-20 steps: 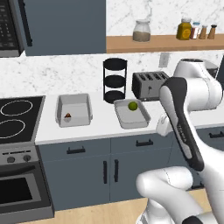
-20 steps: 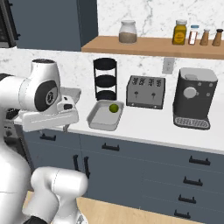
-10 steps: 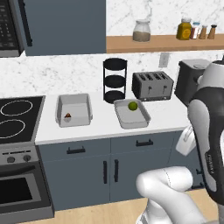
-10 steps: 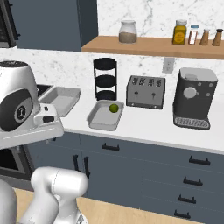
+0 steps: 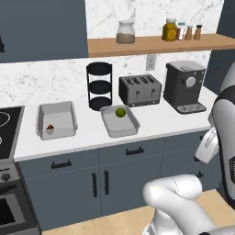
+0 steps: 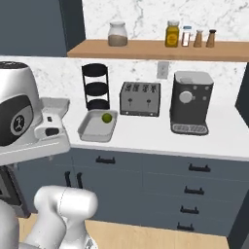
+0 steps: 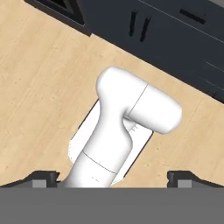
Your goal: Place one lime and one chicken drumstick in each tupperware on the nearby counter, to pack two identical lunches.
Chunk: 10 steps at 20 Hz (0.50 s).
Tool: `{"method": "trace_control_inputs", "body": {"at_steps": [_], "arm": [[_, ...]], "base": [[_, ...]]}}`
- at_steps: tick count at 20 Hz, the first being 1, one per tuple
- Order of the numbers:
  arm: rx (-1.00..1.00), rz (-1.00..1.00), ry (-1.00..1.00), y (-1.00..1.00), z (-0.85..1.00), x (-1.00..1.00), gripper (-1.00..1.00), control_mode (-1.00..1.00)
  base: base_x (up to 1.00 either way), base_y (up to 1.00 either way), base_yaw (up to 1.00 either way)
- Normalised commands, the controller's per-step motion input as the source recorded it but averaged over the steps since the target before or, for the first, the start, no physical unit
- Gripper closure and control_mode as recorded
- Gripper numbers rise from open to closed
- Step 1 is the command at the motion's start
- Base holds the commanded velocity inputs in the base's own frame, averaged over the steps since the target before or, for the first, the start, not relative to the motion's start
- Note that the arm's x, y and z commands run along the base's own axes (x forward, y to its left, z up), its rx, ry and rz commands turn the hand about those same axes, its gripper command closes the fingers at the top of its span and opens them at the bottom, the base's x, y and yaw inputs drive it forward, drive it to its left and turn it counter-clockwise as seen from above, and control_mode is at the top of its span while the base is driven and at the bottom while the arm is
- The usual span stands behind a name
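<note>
Two light-grey tupperware stand on the white counter (image 5: 151,121). The left tupperware (image 5: 56,110) holds a small brown chicken drumstick (image 5: 49,127) near its front wall. The right tupperware (image 5: 129,128) (image 6: 90,130) holds a green lime (image 5: 120,112) (image 6: 106,117) near its back. In the right base view my arm covers most of the left tupperware (image 6: 57,103). My gripper (image 7: 113,177) points down at the wooden floor, away from the counter. It is open wide, its two fingertips (image 7: 43,176) far apart with nothing held.
A black tiered rack (image 5: 99,86), a toaster (image 5: 140,90) and a coffee machine (image 5: 186,86) stand along the back of the counter. A wooden shelf (image 5: 156,43) above carries jars. A stove (image 5: 7,119) lies at the left. Dark drawers (image 6: 189,189) run below.
The whole picture has shifted left, so the camera has moved right along the counter. The arm swung back from in front of the counter toward the robot's side. The gripper stays open.
</note>
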Motion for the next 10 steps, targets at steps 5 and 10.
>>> {"method": "trace_control_inputs", "body": {"at_steps": [5,10], "arm": [[0.00,0.00,0.00,0.00,0.00,0.00,-1.00,1.00],[0.00,0.00,0.00,0.00,0.00,0.00,-1.00,1.00]], "base": [[-0.01,-0.75,-0.28],[0.00,-0.99,-0.13]]}}
